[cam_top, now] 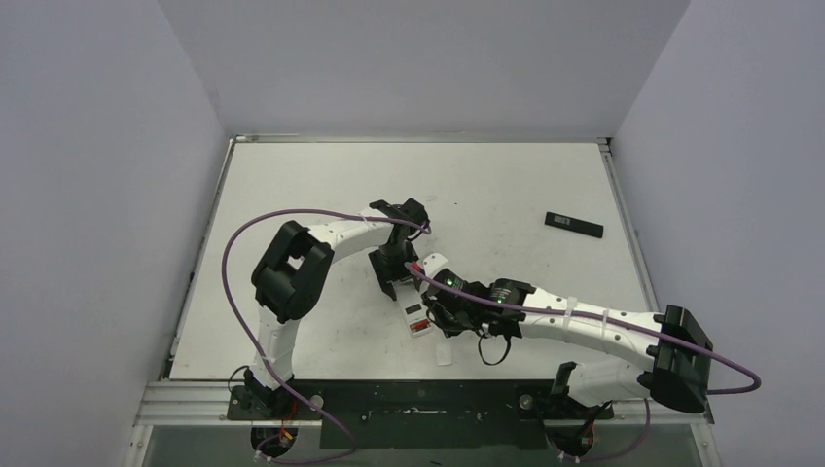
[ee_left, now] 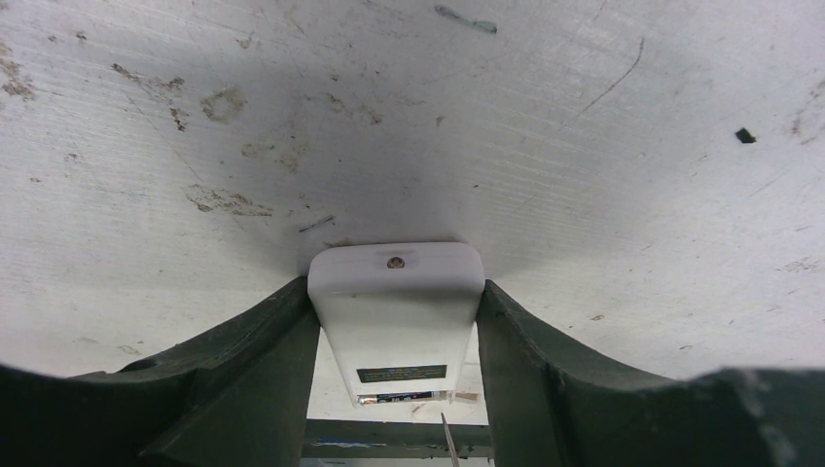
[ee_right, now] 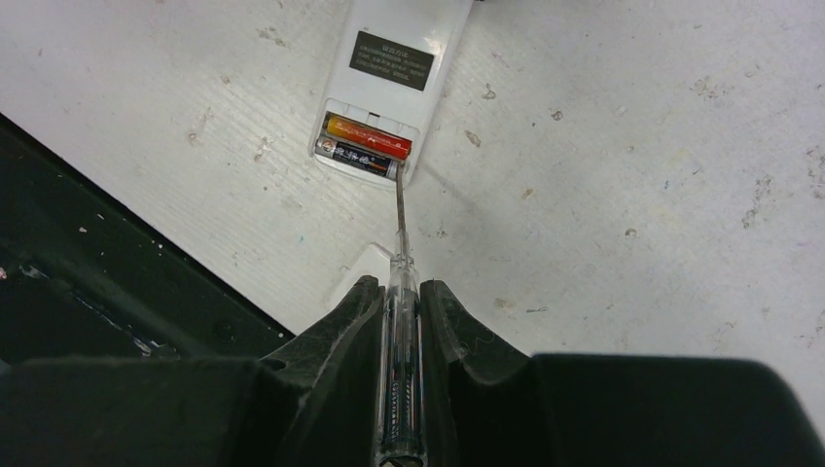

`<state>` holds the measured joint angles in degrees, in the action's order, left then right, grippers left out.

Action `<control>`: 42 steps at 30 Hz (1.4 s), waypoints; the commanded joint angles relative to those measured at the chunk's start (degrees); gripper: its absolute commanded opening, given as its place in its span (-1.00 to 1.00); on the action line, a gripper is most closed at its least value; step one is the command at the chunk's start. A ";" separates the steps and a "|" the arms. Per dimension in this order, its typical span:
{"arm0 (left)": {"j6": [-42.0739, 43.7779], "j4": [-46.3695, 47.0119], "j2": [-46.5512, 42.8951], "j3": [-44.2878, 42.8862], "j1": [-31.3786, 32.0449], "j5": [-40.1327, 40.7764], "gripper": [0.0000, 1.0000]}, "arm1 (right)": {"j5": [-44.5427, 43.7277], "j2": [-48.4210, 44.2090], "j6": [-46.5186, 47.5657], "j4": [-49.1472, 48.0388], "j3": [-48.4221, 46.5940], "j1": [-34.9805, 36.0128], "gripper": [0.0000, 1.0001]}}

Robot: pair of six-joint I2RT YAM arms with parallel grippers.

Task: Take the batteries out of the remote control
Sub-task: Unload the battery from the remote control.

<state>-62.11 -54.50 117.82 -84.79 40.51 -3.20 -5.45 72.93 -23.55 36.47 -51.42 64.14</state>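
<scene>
The white remote control (ee_left: 396, 311) lies back-up on the table, and my left gripper (ee_left: 394, 288) is shut on its far end, a finger pressed against each side. Its battery bay is open at the near end. Two batteries lie in it side by side: a reddish one (ee_right: 368, 133) and a dark one (ee_right: 358, 156). My right gripper (ee_right: 399, 285) is shut on a clear-handled screwdriver (ee_right: 399, 331). The screwdriver's thin tip reaches the right end of the dark battery. From above, both grippers meet over the remote control (cam_top: 416, 316) in the middle of the table.
A small white rounded plastic piece (cam_top: 445, 356) lies on the table just near of the remote, partly under the screwdriver (ee_right: 362, 265). A black remote (cam_top: 574, 224) rests at the far right. The table's dark front rail (ee_right: 107, 263) runs close on the left of the right wrist view.
</scene>
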 commanded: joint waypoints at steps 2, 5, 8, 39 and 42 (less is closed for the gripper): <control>0.89 0.97 -0.03 -1.08 -0.35 5.03 -1.00 | -1.66 0.26 0.30 -2.37 -1.98 0.50 -0.89; 0.93 1.05 -0.01 -1.12 -0.35 5.04 -1.00 | -1.95 0.70 0.22 -2.28 -1.89 0.46 -0.89; 0.94 1.15 0.02 -1.10 -0.35 5.05 -1.00 | -2.21 0.73 0.19 -2.62 -1.52 0.55 -0.89; 0.67 1.49 -0.05 -0.66 -0.26 4.78 -1.00 | -4.37 2.66 -0.62 -1.89 -0.88 1.37 -0.89; 0.68 1.47 0.09 -0.72 -0.30 4.70 -1.00 | -4.35 3.01 -0.62 -1.92 -0.73 1.42 -0.89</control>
<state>-62.13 -54.48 117.82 -84.79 40.51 -3.09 -7.99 75.16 -23.66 35.22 -51.42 64.99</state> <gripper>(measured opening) 0.534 0.173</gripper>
